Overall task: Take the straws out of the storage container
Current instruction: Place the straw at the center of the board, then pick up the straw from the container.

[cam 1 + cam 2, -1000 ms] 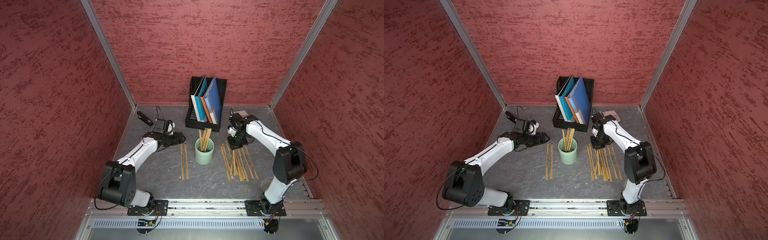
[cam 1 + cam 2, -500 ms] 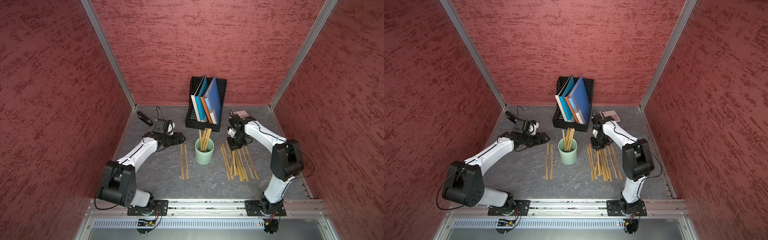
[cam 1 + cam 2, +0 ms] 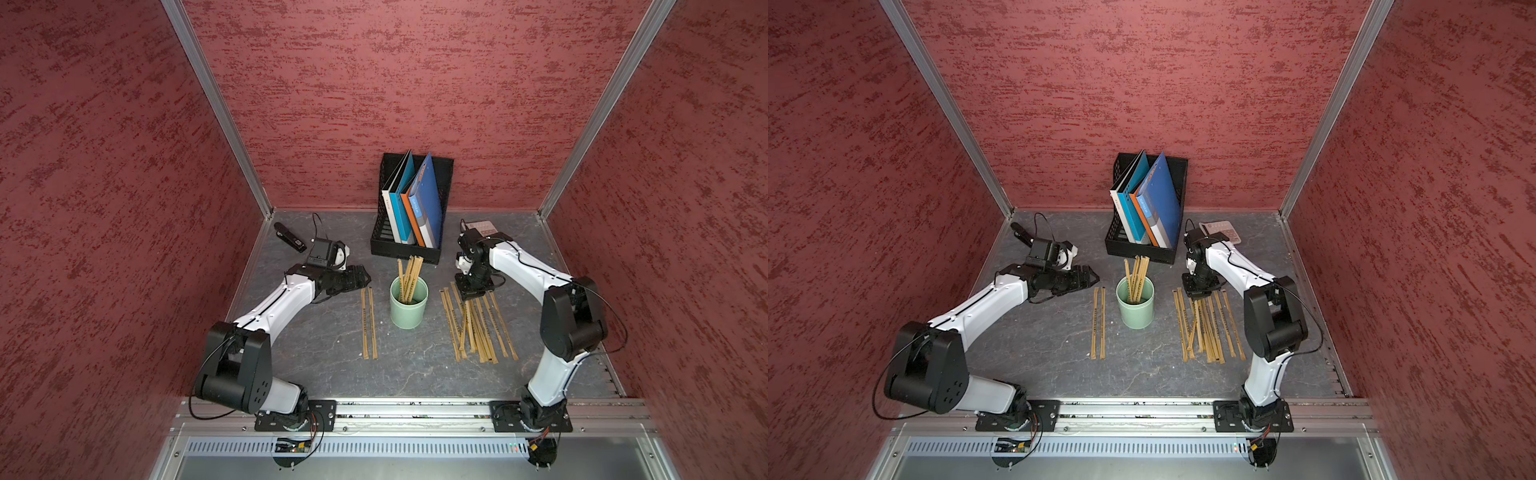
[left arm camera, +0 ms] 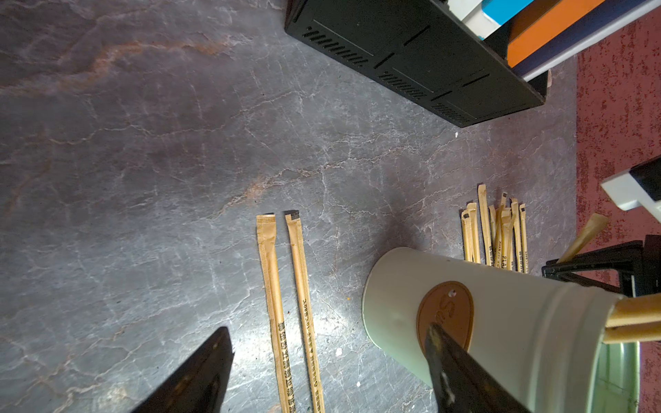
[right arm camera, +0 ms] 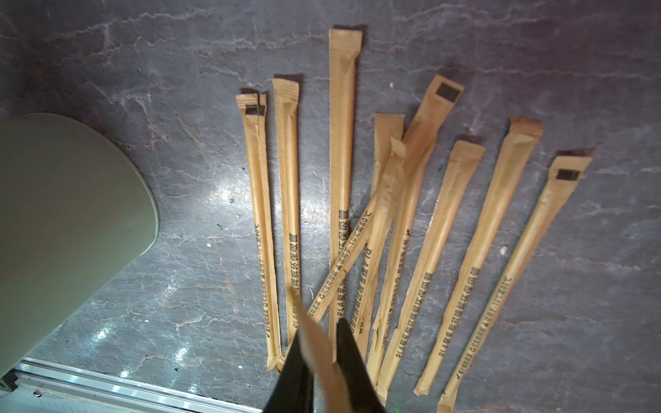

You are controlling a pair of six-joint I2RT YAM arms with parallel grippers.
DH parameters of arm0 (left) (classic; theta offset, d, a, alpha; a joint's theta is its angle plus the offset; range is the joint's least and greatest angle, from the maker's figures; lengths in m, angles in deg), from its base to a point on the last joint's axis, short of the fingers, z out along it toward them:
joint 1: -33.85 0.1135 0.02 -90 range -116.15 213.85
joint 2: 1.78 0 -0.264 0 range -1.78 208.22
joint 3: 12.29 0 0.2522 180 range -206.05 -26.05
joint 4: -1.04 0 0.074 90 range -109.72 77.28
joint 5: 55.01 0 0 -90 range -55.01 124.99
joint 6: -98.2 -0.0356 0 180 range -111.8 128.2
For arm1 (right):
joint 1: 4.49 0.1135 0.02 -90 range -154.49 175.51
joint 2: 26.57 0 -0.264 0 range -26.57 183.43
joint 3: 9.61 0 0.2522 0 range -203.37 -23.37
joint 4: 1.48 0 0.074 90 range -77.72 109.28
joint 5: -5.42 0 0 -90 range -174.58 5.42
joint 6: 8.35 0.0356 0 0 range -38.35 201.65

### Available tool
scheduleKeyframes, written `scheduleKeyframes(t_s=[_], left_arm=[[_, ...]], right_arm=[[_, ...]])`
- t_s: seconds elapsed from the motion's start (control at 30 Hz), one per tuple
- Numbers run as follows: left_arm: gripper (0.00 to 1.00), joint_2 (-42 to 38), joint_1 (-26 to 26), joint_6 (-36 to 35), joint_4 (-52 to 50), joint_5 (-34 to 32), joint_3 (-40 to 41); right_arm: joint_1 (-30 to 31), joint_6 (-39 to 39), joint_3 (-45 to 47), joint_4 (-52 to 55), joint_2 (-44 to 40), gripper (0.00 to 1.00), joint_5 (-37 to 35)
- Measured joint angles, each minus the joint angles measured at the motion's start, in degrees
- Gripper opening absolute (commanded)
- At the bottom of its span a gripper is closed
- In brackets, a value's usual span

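Observation:
The storage container, a mint-green cup (image 3: 409,311), stands mid-table in both top views with several straws (image 3: 409,274) upright in it. Two straws (image 3: 368,324) lie side by side left of the cup, and a fanned pile of several (image 3: 478,328) lies on its right. My right gripper (image 3: 473,293) hangs over the pile's far end. In the right wrist view it (image 5: 320,332) is shut on a blurred straw (image 5: 322,357), with only a narrow gap between the jaws. My left gripper (image 4: 329,329) is open and empty above the pair of straws (image 4: 286,304), beside the cup (image 4: 500,304).
A black mesh file holder (image 3: 409,245) with coloured folders stands right behind the cup. A black stapler (image 3: 291,237) lies at the back left and a calculator (image 3: 482,227) at the back right. Red walls close in three sides; a metal rail (image 3: 415,409) runs along the front.
The right arm's elbow has swung slightly inward while its gripper stays over the pile's far end. The left arm has not moved.

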Motion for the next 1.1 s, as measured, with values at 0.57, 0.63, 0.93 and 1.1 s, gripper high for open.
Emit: scheduleKeyframes(t_s=[0.57, 0.63, 0.93, 1.1], left_arm=[[0.85, 0.00, 0.20, -0.85, -0.22, -0.26, 0.00], [0.85, 0.00, 0.22, -0.85, -0.24, -0.46, 0.00], [0.84, 0.00, 0.22, -0.35, -0.20, -0.76, -0.02], [0.84, 0.00, 0.22, -0.13, -0.20, -0.68, -0.04]], right_arm=[[-0.15, 1.57, 1.77, -3.67, -3.45, 0.21, -1.14], [-0.13, 2.12, 3.34, -5.38, -8.24, 0.24, 0.50], [10.14, 6.08, 2.40, -15.39, -25.97, 0.33, 5.25], [13.27, 8.20, 2.12, -20.70, -20.13, 0.32, 7.17]])
